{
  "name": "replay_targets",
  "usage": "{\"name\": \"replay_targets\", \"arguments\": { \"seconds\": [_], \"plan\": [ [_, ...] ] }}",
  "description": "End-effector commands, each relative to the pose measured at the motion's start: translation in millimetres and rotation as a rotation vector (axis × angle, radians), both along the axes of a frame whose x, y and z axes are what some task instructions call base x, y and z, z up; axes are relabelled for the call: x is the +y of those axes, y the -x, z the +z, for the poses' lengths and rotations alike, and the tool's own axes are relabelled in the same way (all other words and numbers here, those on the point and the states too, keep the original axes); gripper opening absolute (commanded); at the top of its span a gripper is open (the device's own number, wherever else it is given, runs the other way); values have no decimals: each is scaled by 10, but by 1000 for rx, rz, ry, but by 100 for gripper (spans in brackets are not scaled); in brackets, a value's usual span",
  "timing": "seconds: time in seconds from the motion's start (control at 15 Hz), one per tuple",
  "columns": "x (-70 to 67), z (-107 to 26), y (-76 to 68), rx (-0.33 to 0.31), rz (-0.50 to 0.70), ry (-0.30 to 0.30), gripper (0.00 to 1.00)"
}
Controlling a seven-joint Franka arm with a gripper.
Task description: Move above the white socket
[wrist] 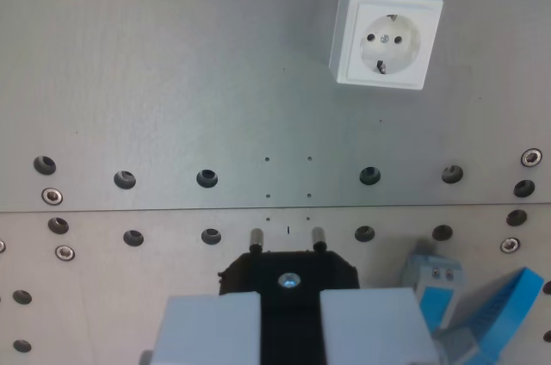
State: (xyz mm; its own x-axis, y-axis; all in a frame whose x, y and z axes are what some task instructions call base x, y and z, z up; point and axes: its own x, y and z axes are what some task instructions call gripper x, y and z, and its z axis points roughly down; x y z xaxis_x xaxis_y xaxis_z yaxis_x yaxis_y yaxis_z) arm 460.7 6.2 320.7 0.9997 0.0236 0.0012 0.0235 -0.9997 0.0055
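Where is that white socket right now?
In the wrist view the white socket sits on the grey metal plate at upper right, above the row of holes and well up-right of the end effector holding the black plug.

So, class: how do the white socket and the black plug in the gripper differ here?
The white socket is square and pale; the black plug is dark with angled corners. The socket sits free on the metal plate at the wrist view's upper right; the plug is clamped between the gripper fingers at bottom centre. The socket shows two holes; the plug shows two pins.
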Motion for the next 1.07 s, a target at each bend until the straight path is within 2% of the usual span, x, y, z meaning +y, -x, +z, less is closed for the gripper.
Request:
{"name": "replay_targets", "arguments": {
  "seconds": [0.07,0.6,1.07],
  "plan": [
    [0,0,1,0,0,0,0],
    [-7,-19,1,-2,-4,0,0],
    [-48,-119,0,-28,-14,3,0]
  ]
}}
